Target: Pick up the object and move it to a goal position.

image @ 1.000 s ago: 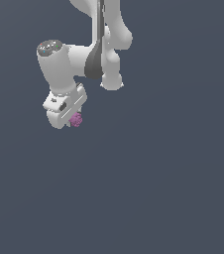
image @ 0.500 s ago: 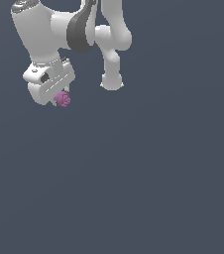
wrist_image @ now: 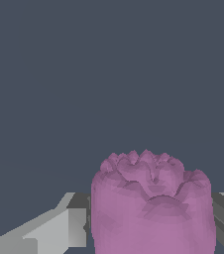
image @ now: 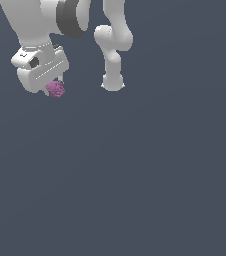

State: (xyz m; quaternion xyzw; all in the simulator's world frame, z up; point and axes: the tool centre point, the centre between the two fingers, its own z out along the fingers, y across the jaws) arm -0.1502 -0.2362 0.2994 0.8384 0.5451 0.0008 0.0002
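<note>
The object (image: 56, 89) is a tiny pink-purple bumpy lump held at the tip of my white gripper (image: 54, 88), near the exterior view's upper left. The gripper is shut on it and carries it above the dark grey floor. In the wrist view the object (wrist_image: 152, 206) fills the space between my two fingers (wrist_image: 77, 221), which press on its sides. No goal marker shows in either view.
The white arm's base and lower links (image: 112, 55) stand to the exterior view's right of the gripper. The dark grey floor (image: 135, 175) spreads across the rest of the view.
The gripper, with the object held in it, has moved toward the exterior view's left and upward over the last second. The grip has not changed.
</note>
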